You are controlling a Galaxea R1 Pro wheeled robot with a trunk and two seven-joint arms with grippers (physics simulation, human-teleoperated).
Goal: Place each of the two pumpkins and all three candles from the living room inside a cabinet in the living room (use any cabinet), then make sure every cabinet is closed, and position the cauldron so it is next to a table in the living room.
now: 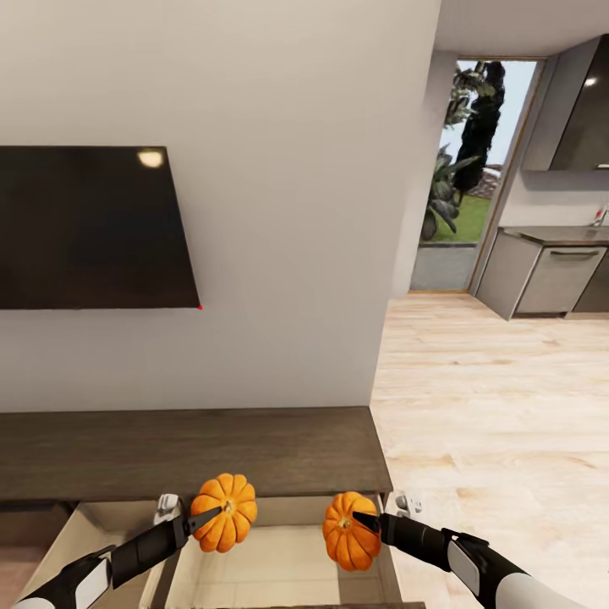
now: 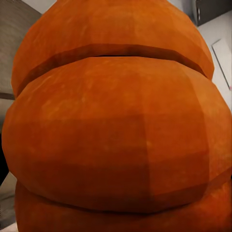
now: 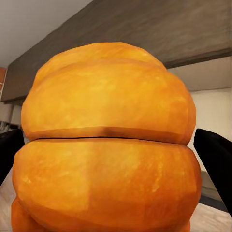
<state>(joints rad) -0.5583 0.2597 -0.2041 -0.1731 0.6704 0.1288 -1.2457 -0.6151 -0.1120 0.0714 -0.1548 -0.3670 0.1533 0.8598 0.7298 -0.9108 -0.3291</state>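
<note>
Over the open cabinet (image 1: 254,452), pumpkins (image 1: 223,511) sit in both jaws.

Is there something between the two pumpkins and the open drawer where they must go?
Nothing visible. The left pumpkin and right pumpkin, each held by a gripper, hang above the open drawer of the cabinet. The visible tan inside looks bare.
</note>
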